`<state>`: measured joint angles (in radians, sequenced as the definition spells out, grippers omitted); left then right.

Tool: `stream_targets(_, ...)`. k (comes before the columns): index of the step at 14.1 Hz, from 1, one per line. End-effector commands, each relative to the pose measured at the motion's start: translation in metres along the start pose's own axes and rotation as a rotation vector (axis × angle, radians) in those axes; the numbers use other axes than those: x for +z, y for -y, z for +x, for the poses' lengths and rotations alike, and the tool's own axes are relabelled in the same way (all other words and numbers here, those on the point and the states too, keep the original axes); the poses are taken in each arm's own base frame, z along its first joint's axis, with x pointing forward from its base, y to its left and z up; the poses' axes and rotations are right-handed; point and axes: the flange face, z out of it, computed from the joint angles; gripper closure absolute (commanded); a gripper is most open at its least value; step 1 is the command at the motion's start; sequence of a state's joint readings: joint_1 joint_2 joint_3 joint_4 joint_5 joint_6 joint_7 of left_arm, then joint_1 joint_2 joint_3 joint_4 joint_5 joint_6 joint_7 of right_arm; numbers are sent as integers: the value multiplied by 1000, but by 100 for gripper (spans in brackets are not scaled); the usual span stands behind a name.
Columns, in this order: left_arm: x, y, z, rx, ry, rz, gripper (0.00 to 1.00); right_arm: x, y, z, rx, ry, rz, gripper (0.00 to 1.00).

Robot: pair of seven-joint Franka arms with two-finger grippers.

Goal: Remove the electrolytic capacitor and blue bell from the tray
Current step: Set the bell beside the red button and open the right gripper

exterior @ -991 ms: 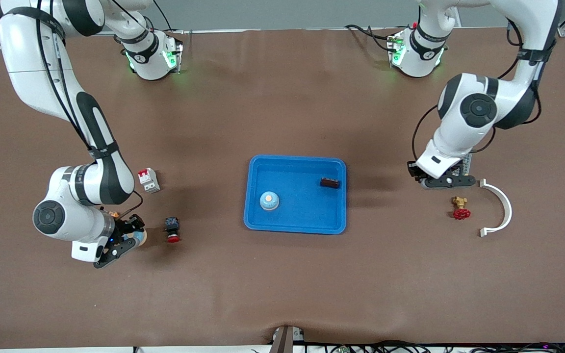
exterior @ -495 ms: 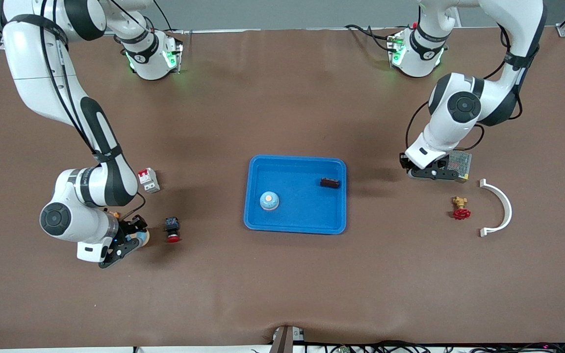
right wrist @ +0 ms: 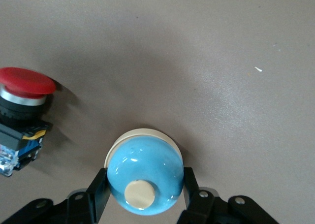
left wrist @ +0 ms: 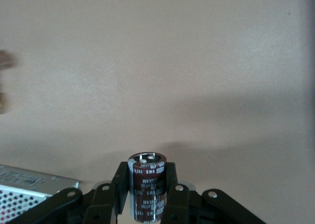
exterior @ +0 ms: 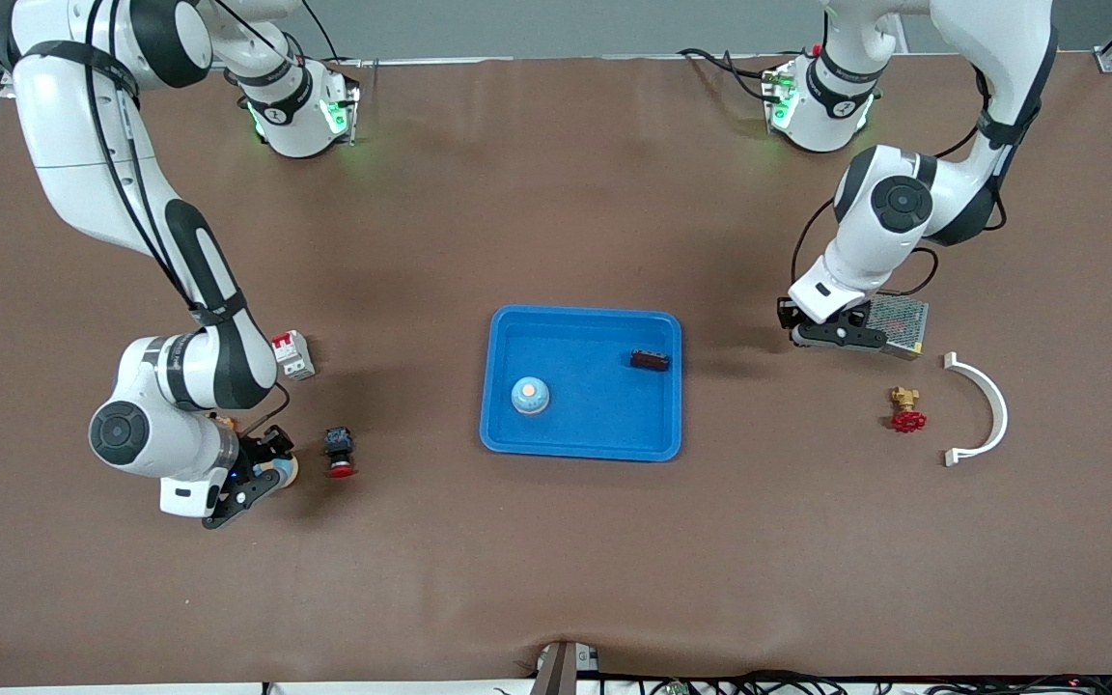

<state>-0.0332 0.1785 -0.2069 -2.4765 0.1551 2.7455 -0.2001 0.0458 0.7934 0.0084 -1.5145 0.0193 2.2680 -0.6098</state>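
Capacitor (left wrist: 146, 183) stands clamped upright between my left pincer's (left wrist: 146, 194) fingers, over the bench near a perforated metal box (exterior: 896, 321) toward my left arm's end. Bell (right wrist: 144, 177), blue with a cream button, sits gripped in my right pincer (right wrist: 143, 192), low over the bench toward my right arm's end, beside a red-capped push button (exterior: 339, 452). A blue tray (exterior: 583, 446) at mid-bench carries another bell (exterior: 530, 395) and a dark block (exterior: 649, 360). A breaker (exterior: 292, 354), red valve (exterior: 906, 410) and white curved bracket (exterior: 984, 410) lie about.
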Motion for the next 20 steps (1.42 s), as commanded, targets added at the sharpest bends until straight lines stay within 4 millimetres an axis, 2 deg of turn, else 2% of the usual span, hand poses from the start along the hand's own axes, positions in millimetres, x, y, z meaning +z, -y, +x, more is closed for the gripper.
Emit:
stream_targets(1, 15, 10, -4, 15, -21, -17, 100, 2, -4, -1, -13, -15, -1, 55)
stream_targets(3, 22, 9, -5, 16, -24, -23, 100, 1, -4, 0, -13, -15, -1, 54)
stream_targets(4, 24, 9, -5, 18, -21, -24, 100, 0, -4, 0, -12, -16, -2, 47)
stream_targets(5, 25, 11, -6, 19, -18, -23, 100, 0, -4, 0, -12, -17, -3, 12)
stream_targets(6, 26, 11, -6, 19, -17, -24, 100, 0, -4, 1, -3, -23, 3, 0)
stream_targets(9, 34, 10, -7, 17, -23, -32, 100, -9, -11, 1, 18, -32, 3, 0)
stream_targets(12, 41, 16, -7, 2, -33, -40, 100, -32, -17, 3, 39, -59, 5, 0)
stream_targets(15, 41, 17, -7, 4, -33, -40, 100, -71, -13, 16, 118, -73, 97, 0)
stream_targets(18, 42, 16, -8, 4, -30, -40, 100, -102, -2, 27, 304, -36, 150, 0)
stream_targets(20, 43, 17, -8, 4, -29, -40, 100, -119, 26, 44, 350, -37, 146, 0)
